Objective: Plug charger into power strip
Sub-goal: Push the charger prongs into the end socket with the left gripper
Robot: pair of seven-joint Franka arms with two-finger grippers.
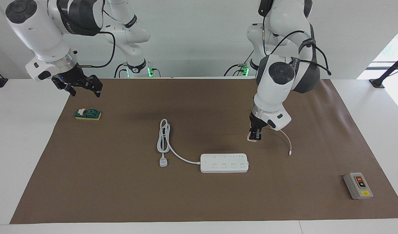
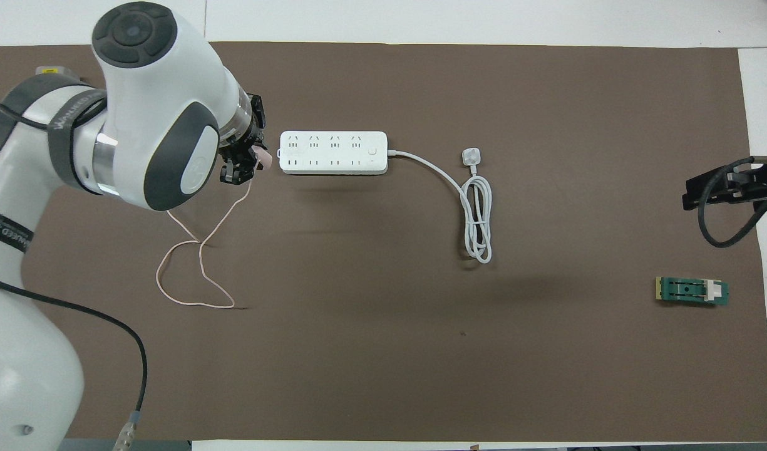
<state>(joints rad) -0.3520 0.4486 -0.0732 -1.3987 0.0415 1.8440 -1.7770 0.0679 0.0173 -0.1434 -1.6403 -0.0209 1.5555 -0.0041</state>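
Note:
The pale-pink charger (image 1: 252, 138) is well above the brown mat, nearer to the robots than the power strip's end on the left arm's side. My left gripper (image 1: 255, 135) points straight down and is shut on it; in the overhead view the charger (image 2: 265, 160) shows just past the left gripper (image 2: 239, 170). Its thin pink cable (image 2: 195, 250) trails in loops over the mat to a white tip (image 1: 289, 153). The white power strip (image 1: 224, 162) lies flat, sockets up, mid-table (image 2: 333, 152). My right gripper (image 1: 85, 87) is open and waits high over the mat's edge.
The strip's thick white cord (image 1: 163, 136) is coiled toward the right arm's end, its white plug (image 1: 163, 162) beside it. A green and yellow block (image 1: 87, 114) lies below the right gripper. A grey switch box (image 1: 358, 186) sits at the left arm's end.

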